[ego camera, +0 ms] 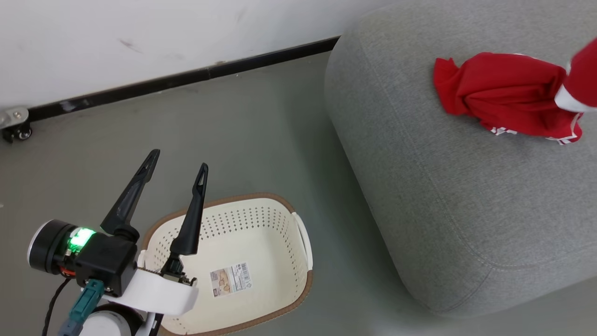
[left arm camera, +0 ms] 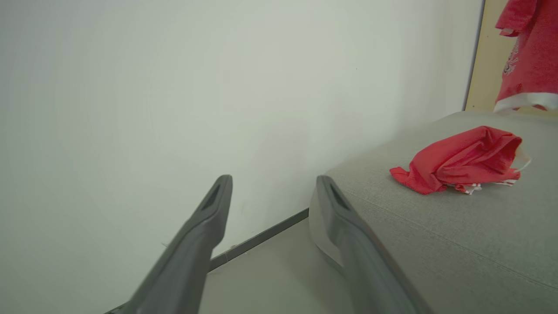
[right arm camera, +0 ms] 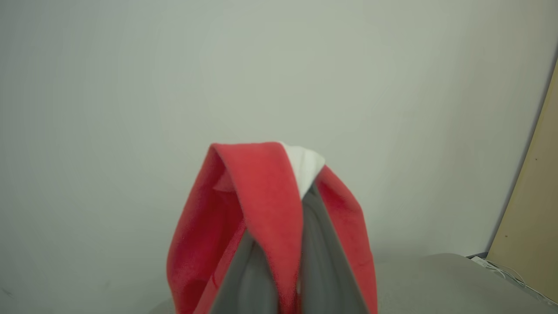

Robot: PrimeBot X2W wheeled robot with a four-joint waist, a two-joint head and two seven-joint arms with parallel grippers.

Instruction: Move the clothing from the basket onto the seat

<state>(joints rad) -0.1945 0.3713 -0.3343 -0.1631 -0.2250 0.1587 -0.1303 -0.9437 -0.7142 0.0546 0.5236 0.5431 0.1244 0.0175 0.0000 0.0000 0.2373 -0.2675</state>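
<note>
Down at the lower left, the left gripper [ego camera: 178, 159] hovers over the basket [ego camera: 242, 196], its 2 fingers spread wide with nothing between them. The basket sits on the floor [ego camera: 233, 130] just beside the seat [ego camera: 443, 186] with nothing in it but the label [ego camera: 231, 278] on its bottom, so both pieces are out.

Moving up onto the seat, 1 lying garment [ego camera: 503, 95] is crumpled on the grey cushion, well in from the near edge.

Beyond it, at the right edge of the head view, the held garment [ego camera: 583, 79] hangs with its white hem low over the cushion. Whether that hem touches the fabric, I can't tell. In the right wrist view, the right gripper [right arm camera: 307, 235] has its fingers pressed together on that garment, with red cloth folded right over the tips. Behind it all stands the plain wall [right arm camera: 279, 65].

By my reading, this is the last drop, and that's where the danger lies. With cloth looped over the fingers, opening them may not free it. A fold could cling and get dragged back off the seat as the arm pulls away. Released too near a rounded corner, the soft fabric could also slide to the floor.
</note>
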